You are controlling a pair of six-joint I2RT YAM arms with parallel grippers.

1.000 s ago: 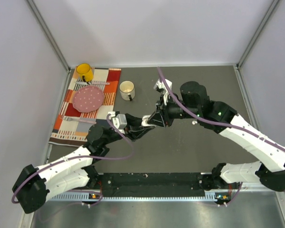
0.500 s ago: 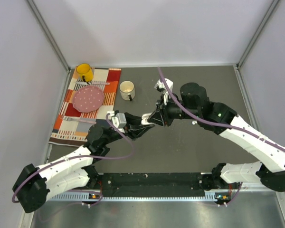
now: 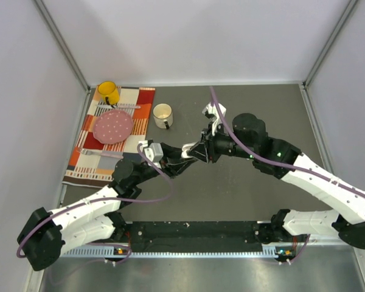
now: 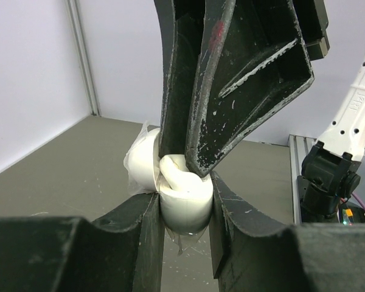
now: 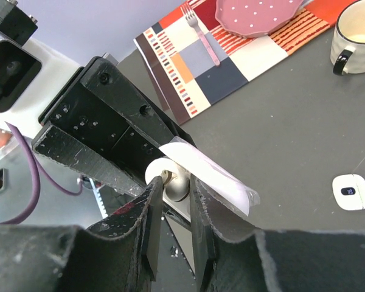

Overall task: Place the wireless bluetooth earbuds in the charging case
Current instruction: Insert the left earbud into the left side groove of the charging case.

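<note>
Raised over the dark table, the left gripper is clenched on the white charging case, and the right gripper, meeting it from the right, pinches 1 small white earbud at the case's top.

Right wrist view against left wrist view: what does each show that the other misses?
Only the right wrist view: the placemat, pink plate, fork, mug and a small white device lying on the table. Only the left wrist view: the right arm's white link and black joint. Both: the left pincer gripping the white case, the right pincer meeting its top, clear wrap beside it.
</note>
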